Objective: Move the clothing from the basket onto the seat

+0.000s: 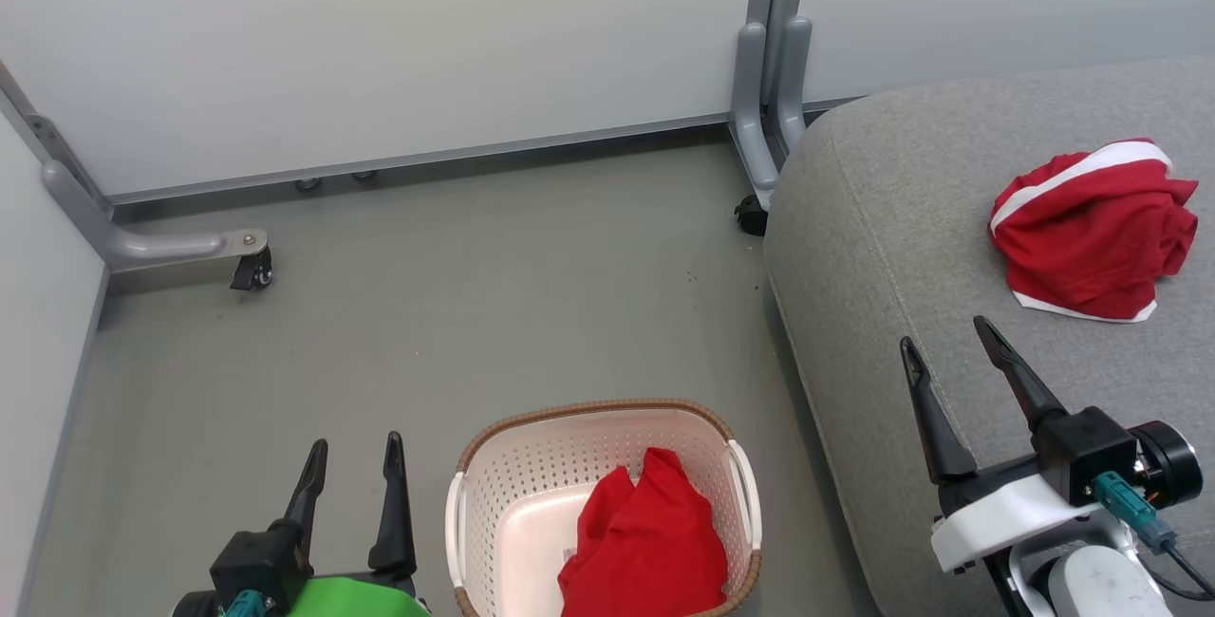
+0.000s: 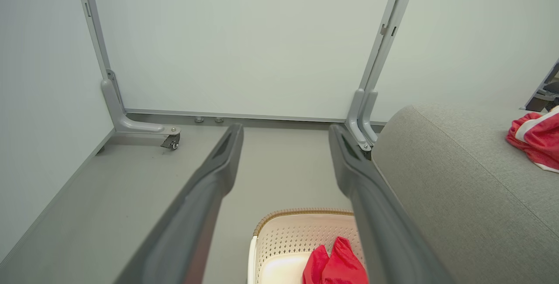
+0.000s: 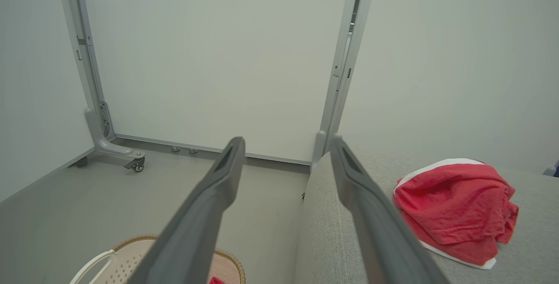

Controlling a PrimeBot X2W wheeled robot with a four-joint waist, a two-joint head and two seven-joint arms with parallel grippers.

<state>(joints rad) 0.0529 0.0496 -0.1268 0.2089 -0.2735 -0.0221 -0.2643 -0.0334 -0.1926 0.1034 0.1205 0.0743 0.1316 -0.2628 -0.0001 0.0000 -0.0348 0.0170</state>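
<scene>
A dull grey-green floor (image 1: pixel 456 313) spreads across the middle and lower left of the head view. Pale partition panels (image 1: pixel 380 47) stand along the top, and one more runs down the left edge. At the far left a grey metal foot (image 1: pixel 171 245) reaches out over the floor and ends in a small black caster (image 1: pixel 252 271). In the upper middle a grey upright post (image 1: pixel 774 57) joins two panels, with a second black caster (image 1: pixel 750 215) at its base. Two small round studs (image 1: pixel 332 183) show just under the back panel's lower rail (image 1: pixel 475 157).
</scene>
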